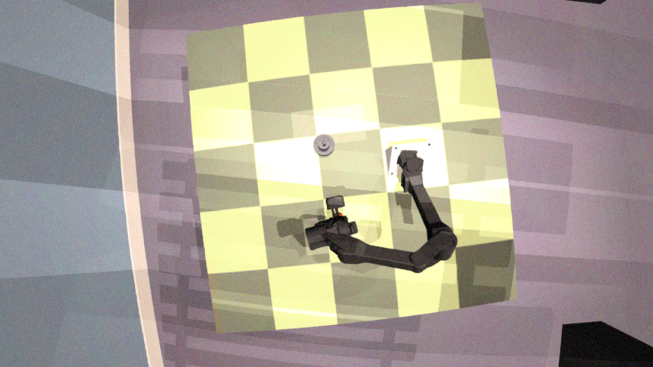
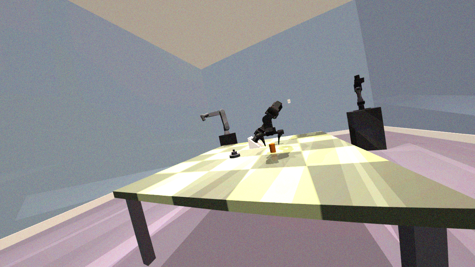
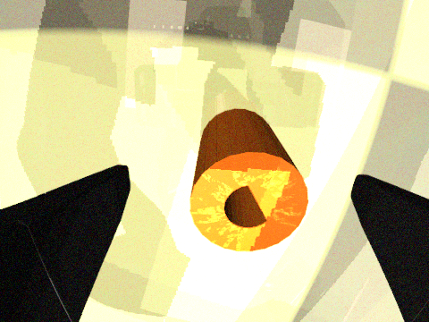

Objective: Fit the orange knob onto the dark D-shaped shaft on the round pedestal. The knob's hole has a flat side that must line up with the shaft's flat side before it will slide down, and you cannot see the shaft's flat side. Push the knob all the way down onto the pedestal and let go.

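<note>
The orange knob (image 1: 340, 214) (image 2: 272, 148) (image 3: 290, 206) stands upright on the table, mostly hidden by the arm in the top view. The wrist view shows its top and D-shaped hole, with the flat side facing right and slightly up. My gripper (image 2: 272, 144) (image 3: 245, 182) is wide open and empty, tilted over the knob. In the wrist view, one finger is on each side of the knob, with gaps to both. The round grey pedestal (image 1: 317, 149) (image 2: 234, 155) stands apart from the knob, its dark shaft (image 1: 323, 142) (image 2: 233, 150) bare and upright.
The arm's white base mount (image 1: 436, 163) (image 2: 253, 144) stands on the checkered table (image 1: 215, 59) (image 2: 351, 185). The arm bends around from it to the knob. Two other arms on black stands (image 2: 228, 139) (image 2: 366, 129) are beyond the table.
</note>
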### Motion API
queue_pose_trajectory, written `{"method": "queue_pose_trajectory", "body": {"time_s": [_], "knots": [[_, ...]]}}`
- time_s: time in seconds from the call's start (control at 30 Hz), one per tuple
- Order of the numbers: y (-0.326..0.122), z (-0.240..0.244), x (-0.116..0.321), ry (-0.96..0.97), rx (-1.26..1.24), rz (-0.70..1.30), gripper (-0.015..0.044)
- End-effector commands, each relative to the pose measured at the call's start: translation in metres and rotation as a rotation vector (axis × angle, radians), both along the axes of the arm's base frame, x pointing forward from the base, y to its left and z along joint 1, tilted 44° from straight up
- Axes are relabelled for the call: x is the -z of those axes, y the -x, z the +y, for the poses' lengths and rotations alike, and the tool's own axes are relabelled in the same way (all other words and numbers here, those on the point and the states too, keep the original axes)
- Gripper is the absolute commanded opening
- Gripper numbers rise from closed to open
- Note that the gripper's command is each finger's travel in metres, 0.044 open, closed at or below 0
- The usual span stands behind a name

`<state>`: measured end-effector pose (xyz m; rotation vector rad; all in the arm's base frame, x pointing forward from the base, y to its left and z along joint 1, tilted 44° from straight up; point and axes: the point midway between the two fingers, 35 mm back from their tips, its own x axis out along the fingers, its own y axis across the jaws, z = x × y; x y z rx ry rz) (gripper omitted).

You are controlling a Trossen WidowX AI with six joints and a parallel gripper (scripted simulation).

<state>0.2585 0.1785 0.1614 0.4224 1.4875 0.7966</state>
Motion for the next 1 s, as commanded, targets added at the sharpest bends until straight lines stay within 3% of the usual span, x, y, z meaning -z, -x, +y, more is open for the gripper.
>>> {"method": "queue_pose_trajectory", "body": {"time_s": [0.0,0.7,0.97], "knots": [[0.001,0.004,0.006,0.004,0.004,0.007,0.044],[0.007,0.026,0.028,-0.001,0.004,0.007,0.044],[0.007,0.026,0.028,-0.001,0.004,0.007,0.023]]}}
